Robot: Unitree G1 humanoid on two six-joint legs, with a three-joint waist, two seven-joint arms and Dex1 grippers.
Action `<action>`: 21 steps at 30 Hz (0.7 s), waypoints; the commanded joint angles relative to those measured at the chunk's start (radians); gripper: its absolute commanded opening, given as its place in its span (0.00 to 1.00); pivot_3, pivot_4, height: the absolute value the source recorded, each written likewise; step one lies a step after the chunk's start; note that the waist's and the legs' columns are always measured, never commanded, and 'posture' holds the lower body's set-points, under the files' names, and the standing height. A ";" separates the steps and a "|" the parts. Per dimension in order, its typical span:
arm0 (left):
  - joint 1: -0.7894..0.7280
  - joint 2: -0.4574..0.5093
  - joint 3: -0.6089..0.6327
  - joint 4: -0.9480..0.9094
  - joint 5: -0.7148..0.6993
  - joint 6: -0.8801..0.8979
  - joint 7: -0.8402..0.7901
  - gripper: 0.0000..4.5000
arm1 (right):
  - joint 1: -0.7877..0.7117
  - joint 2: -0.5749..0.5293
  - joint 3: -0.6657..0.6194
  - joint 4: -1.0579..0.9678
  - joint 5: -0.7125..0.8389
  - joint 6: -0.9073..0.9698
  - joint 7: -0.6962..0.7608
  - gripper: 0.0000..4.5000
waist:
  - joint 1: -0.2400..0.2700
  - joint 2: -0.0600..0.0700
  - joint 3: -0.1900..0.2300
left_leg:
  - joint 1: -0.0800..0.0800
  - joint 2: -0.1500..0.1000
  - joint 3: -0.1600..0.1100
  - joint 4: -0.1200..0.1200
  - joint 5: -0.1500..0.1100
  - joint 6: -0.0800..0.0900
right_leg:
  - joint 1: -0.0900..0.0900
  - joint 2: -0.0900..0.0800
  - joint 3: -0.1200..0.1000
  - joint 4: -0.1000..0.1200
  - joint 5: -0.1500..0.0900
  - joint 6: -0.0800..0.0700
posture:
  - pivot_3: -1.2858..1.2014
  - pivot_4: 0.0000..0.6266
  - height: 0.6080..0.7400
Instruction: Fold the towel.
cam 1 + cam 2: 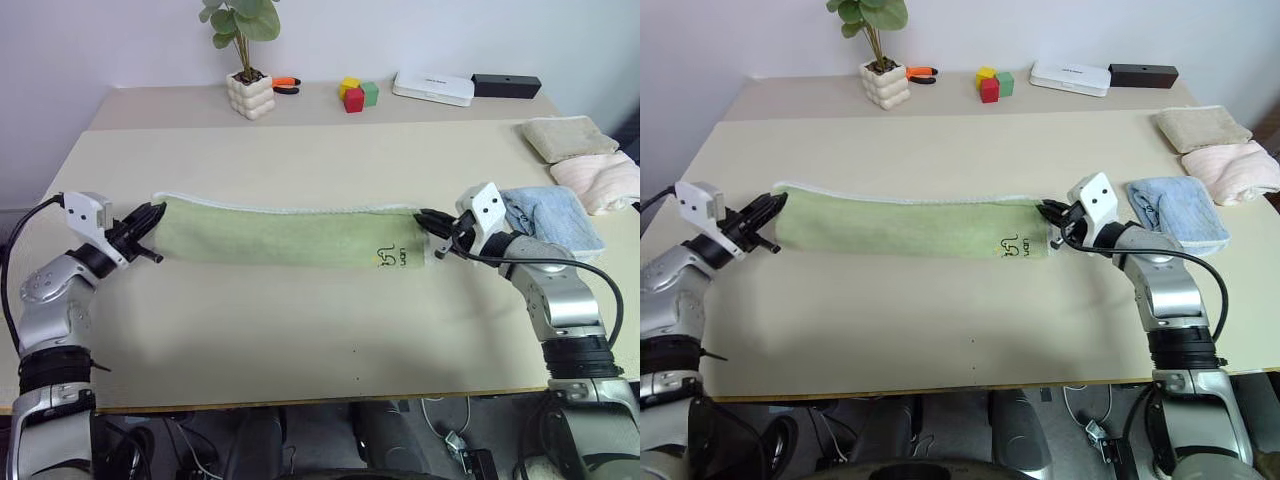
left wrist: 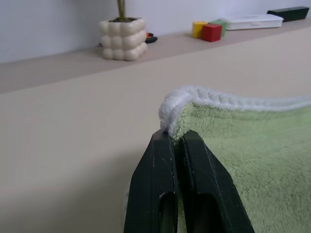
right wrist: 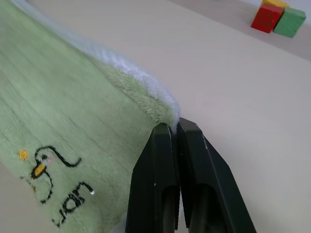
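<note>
towel [image 1: 285, 235] lay across the table [image 1: 300, 340] as a long narrow band, seemingly folded lengthwise once. left tool [image 1: 150, 228] and right tool [image 1: 432, 235] each pinched an end corner; folding it end to end looked left.

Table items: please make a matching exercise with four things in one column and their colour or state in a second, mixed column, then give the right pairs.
1. towel
2. left gripper
3. plant pot
4. router

A. flat and white, at the far edge
B. shut on a towel corner
C. light green, stretched between both grippers
D. cream, bubble-shaped

Pairs: 1-C, 2-B, 3-D, 4-A
</note>
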 commanded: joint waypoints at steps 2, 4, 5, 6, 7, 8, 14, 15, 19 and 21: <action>-0.045 -0.008 -0.013 0.072 0.033 -0.024 0.026 0.03 | -0.032 0.015 0.004 0.028 -0.036 -0.040 -0.024 0.00 | -0.001 0.000 0.000 | 0.000 0.000 0.000 0.000 0.000 0.000 | 0.000 0.000 0.000 0.000 0.000 0.000 | 0.52 0.24 1.00; -0.058 -0.010 -0.025 0.103 0.044 -0.017 0.027 0.03 | -0.035 0.021 0.016 0.037 -0.053 -0.051 -0.027 0.00 | -0.001 0.000 0.000 | 0.000 0.000 0.000 0.000 0.000 0.000 | 0.000 0.000 0.000 0.001 0.000 0.000 | 0.52 0.24 1.00; -0.070 -0.009 -0.028 0.125 0.048 0.011 0.039 0.03 | -0.034 0.025 0.020 0.040 -0.057 -0.051 -0.027 0.00 | -0.002 0.000 0.000 | 0.000 0.000 0.000 0.000 0.000 0.000 | 0.000 0.000 0.000 0.001 0.000 0.000 | 0.52 0.24 1.00; -0.079 -0.007 -0.033 0.143 0.056 0.017 0.048 0.03 | -0.032 0.027 0.024 0.042 -0.064 -0.049 -0.027 0.00 | -0.002 0.000 0.000 | 0.000 0.000 0.000 0.000 0.000 0.000 | 0.000 0.000 0.000 0.001 0.000 0.000 | 0.52 0.24 1.00; -0.086 -0.006 -0.035 0.156 0.061 0.020 0.055 0.03 | -0.031 0.028 0.026 0.043 -0.069 -0.048 -0.028 0.00 | -0.002 0.000 0.000 | 0.000 0.000 0.000 0.000 0.000 0.000 | 0.000 0.000 0.000 0.001 0.000 0.000 | 0.52 0.24 1.00; -0.089 -0.004 -0.037 0.166 0.050 0.034 0.026 0.03 | -0.027 0.029 0.029 0.043 -0.070 -0.043 -0.026 0.00 | -0.002 0.000 0.000 | 0.000 0.000 0.000 0.000 0.000 0.000 | 0.000 0.000 0.000 0.001 0.000 0.000 | 0.52 0.24 1.00; -0.116 -0.007 -0.027 0.209 0.075 -0.017 0.081 0.55 | -0.021 0.041 0.020 0.063 -0.083 -0.043 -0.063 0.52 | 0.000 0.000 0.000 | 0.000 0.000 0.000 0.000 0.000 0.000 | 0.000 0.000 0.000 0.001 0.000 0.000 | 0.52 0.24 1.00; -0.120 -0.006 -0.024 0.211 0.070 -0.012 0.081 0.66 | -0.027 0.041 0.016 0.073 -0.091 -0.048 -0.078 0.64 | 0.000 0.000 0.000 | 0.000 0.000 0.000 0.000 0.000 0.000 | 0.000 0.000 0.000 0.001 0.000 0.000 | 0.52 0.24 1.00; -0.143 0.023 -0.006 0.244 0.068 0.053 0.125 0.98 | -0.063 0.038 -0.024 0.121 -0.096 -0.070 -0.145 0.97 | -0.001 0.000 0.000 | 0.000 0.000 0.000 0.000 0.000 0.000 | 0.000 0.000 0.000 0.001 0.000 0.000 | 0.52 0.24 1.00; -0.161 0.042 0.023 0.253 0.034 0.125 0.140 0.92 | -0.070 0.045 -0.054 0.105 -0.060 -0.050 -0.158 0.90 | -0.002 0.000 0.000 | 0.000 0.000 -0.001 0.000 0.000 0.000 | 0.000 0.000 0.000 0.001 0.000 0.000 | 0.52 0.24 1.00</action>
